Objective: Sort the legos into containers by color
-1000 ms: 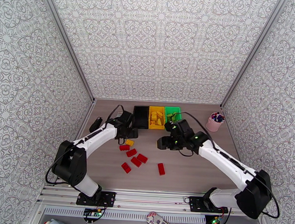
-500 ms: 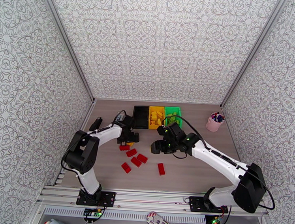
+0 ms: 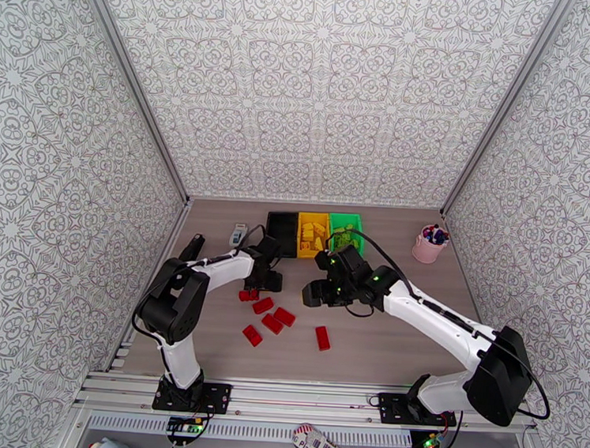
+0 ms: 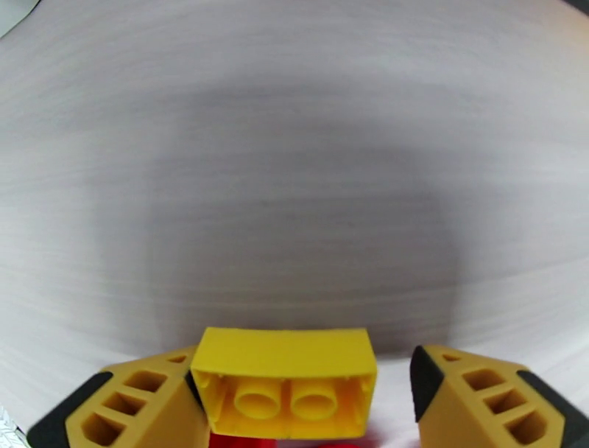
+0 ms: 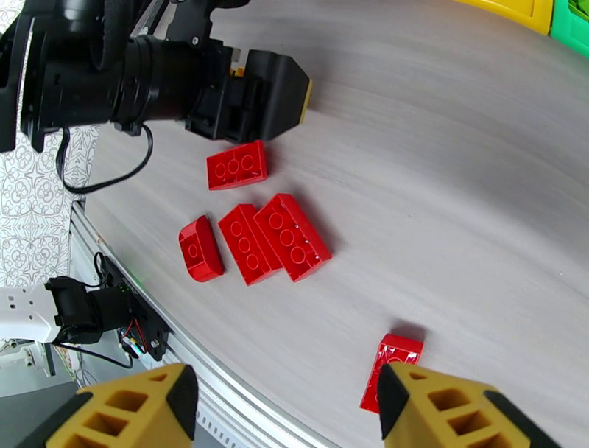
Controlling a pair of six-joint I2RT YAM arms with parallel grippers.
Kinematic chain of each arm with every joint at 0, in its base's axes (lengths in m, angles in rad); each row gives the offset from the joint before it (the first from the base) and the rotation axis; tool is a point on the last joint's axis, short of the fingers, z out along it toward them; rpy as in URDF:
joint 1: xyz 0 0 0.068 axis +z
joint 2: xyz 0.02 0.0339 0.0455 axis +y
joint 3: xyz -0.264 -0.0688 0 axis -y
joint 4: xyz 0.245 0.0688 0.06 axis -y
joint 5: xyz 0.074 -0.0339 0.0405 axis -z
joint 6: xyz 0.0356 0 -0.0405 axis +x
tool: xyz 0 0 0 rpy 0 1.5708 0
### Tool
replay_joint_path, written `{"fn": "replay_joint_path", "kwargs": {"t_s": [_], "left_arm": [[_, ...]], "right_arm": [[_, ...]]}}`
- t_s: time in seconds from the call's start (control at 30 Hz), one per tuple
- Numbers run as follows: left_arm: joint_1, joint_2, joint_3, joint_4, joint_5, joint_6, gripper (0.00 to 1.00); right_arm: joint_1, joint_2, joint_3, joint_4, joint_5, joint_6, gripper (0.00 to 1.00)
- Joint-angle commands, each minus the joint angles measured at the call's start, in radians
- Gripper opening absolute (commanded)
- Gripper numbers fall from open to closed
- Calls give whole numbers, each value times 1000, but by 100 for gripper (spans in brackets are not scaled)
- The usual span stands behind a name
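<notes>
Lego (image 4: pixel 283 352), yellow, inside parted left gripper (image 4: pixel 305 372), gap one side, bottom cropped; right gripper (image 5: pixel 286 383) parted, empty, fingertips cropped.

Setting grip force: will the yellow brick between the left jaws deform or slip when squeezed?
The yellow brick looks rigid, hollow plastic: probably light, unlikely to deform. Smooth walls could slip or pivot; one jaw stands apart.

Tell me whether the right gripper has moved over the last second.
Yes. In the top view the right gripper has shifted left and toward the near edge, away from the green bin.
</notes>
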Motion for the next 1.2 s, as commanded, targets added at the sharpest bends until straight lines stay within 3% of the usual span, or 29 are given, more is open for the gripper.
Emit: {"fn": "replay_joint_path", "kwargs": {"t_s": [0.0, 0.33, 0.57, 0.77, 0.97, 1.17], "left_arm": [[-8, 31, 34, -31, -41, 3, 68], [-32, 45, 98, -55, -27, -20, 45], [-55, -3, 186, 3, 139, -73, 42], [-52, 21, 345, 93, 244, -125, 44], [-23, 192, 630, 74, 268, -154, 49], [-10, 379, 914, -32, 268, -162, 77]], "right_arm": [[6, -9, 36, -16, 35, -2, 68], [-17, -39, 18, -37, 79, -14, 66], [-129, -59, 22, -52, 43, -43, 66], [-218, -51, 30, -25, -31, -39, 66], [-253, -49, 53, -35, -52, -40, 66], [-275, -82, 51, -66, -47, -48, 66]]}}
